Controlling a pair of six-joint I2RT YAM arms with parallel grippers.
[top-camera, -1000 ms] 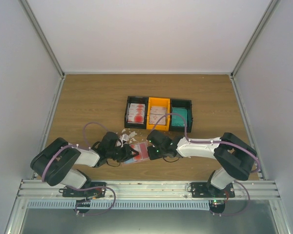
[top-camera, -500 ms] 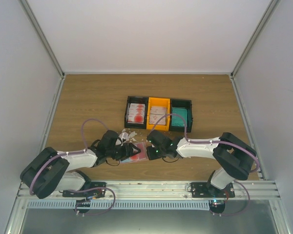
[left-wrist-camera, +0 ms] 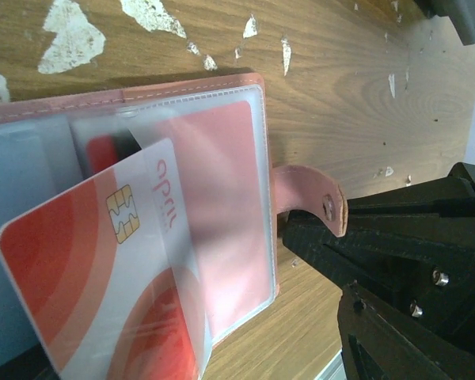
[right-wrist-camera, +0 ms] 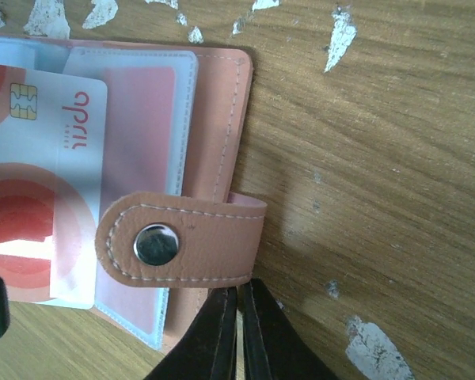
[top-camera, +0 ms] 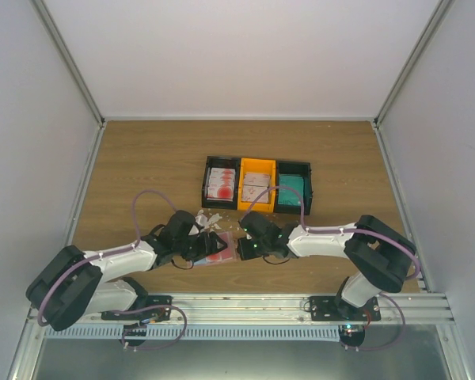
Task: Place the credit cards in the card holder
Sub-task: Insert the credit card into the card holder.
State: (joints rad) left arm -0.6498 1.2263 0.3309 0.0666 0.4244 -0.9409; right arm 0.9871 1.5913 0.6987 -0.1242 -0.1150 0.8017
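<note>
The salmon-pink card holder [top-camera: 220, 248] lies open on the table between both grippers. Its clear sleeves show in the left wrist view on the card holder [left-wrist-camera: 222, 158]. A white credit card with red arcs and a chip [left-wrist-camera: 103, 269] sits partway inside one sleeve, its lower left part sticking out. No finger rests on the card [right-wrist-camera: 39, 158]. My left gripper [top-camera: 199, 247] is at the holder's left side, its jaws spread out of its own view. My right gripper [right-wrist-camera: 239, 297] is shut, its tips against the holder's right edge just under the snap strap [right-wrist-camera: 190, 241].
Behind the holder stands a black-and-orange three-compartment tray [top-camera: 293, 162] with red-print cards [top-camera: 221, 184] and teal cards [top-camera: 291, 192]. White scraps [top-camera: 208, 217] lie between tray and holder. Flecks of white paint dot the wood. Grey walls close in the table.
My left gripper has opened off the card, which stays in the sleeve. The left arm's elbow has swung down and left. The right gripper has kept its place.
</note>
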